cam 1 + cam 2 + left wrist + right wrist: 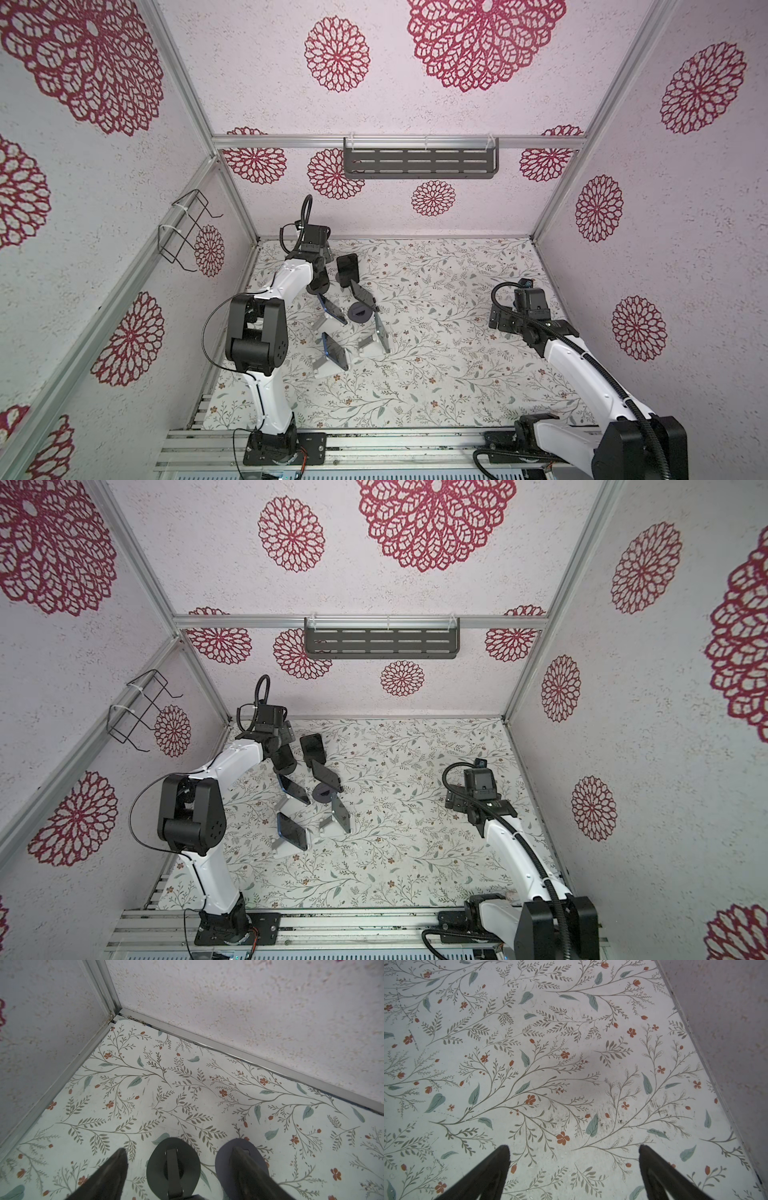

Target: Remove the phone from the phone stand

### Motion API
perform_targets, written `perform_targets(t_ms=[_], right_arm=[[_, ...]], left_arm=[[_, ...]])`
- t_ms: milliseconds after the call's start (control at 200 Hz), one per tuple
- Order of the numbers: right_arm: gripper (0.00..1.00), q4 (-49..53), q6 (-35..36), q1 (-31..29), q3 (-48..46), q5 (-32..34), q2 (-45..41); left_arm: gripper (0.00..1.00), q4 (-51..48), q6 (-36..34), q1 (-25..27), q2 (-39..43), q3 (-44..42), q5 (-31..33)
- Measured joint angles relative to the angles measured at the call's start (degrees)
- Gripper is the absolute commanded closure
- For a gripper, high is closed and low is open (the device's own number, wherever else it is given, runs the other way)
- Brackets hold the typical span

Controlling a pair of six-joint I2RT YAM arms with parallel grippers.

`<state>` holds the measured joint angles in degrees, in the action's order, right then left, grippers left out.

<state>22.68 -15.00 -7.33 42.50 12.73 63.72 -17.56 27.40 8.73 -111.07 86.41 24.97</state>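
Left gripper point(178, 1150) is hovering empty, fingers apart, over a stand base point(158, 1167); phones point(336, 352) are sitting unlifted; right gripper point(575, 1148) idling, spread.

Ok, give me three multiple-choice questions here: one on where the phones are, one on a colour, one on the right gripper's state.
1. Where do the phones stand?
A. on the table's left half
B. against the right wall
C. along the near edge

2. What colour is the wall shelf?
A. white
B. dark grey
C. red

3. How are the right gripper's jaws?
A. shut on a phone
B. open over bare table
C. shut, empty

Answers: 1 A, clustered near the left arm in both top views; 2 B, its slotted panel is dark grey; 3 B, only tabletop shows between them.
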Motion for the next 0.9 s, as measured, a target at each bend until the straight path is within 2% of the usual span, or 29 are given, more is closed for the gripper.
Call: perform_targets(t_ms=[130, 605, 901], right_arm=[[0.01, -0.04, 0.17, 0.0, 0.0, 0.0, -0.57], [0.01, -0.09, 0.39, 0.0, 0.0, -0.04, -0.66], [0.01, -0.46, 1.07, 0.0, 0.0, -4.09, -0.72]], left_arm=[[0.3, -0.09, 0.22, 0.0, 0.0, 0.07, -0.02], [0.38, -3.74, -0.24, 0.0, 0.11, 1.75, -0.2], [0.43, -8.33, -1.46, 0.0, 6.25, 3.26, -0.24]])
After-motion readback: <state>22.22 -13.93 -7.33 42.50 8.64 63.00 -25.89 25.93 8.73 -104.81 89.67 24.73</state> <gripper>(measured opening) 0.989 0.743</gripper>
